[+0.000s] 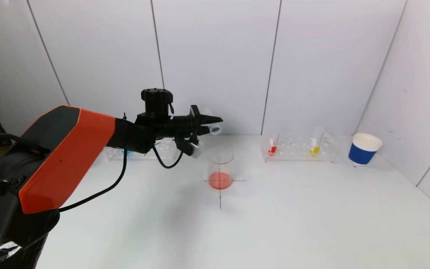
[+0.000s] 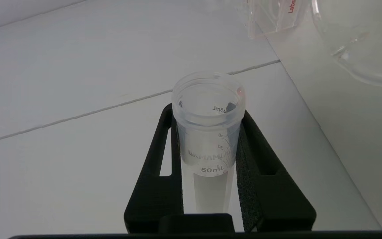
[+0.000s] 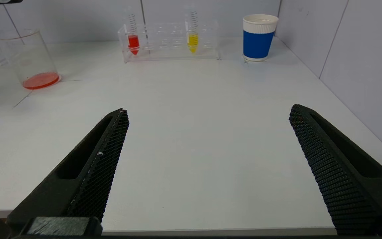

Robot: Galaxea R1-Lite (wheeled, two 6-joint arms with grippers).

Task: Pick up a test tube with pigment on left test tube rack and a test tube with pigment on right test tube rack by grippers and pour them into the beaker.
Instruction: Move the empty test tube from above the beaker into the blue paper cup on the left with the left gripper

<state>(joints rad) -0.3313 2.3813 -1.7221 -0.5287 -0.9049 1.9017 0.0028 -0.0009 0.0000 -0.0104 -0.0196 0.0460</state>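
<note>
The emptied test tube [image 2: 208,132] lay tilted above the beaker [image 1: 220,168], clamped between the closed fingers of the left gripper [image 1: 209,125]. The beaker held red liquid at the table's [image 1: 274,224] centre cross. The right gripper [image 3: 207,166] hung wide open, holding nothing, near the table's front edge, facing the right rack [image 3: 171,43].

Left rack [image 1: 140,151] behind left arm

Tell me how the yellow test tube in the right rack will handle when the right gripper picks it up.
The yellow test tube looks like smooth clear plastic, so probably slick between the pads. Only its tip holds pigment, so likely light. Its pointed bottom means it would tip over outside the right rack. The right gripper is open, well short of it.
</note>
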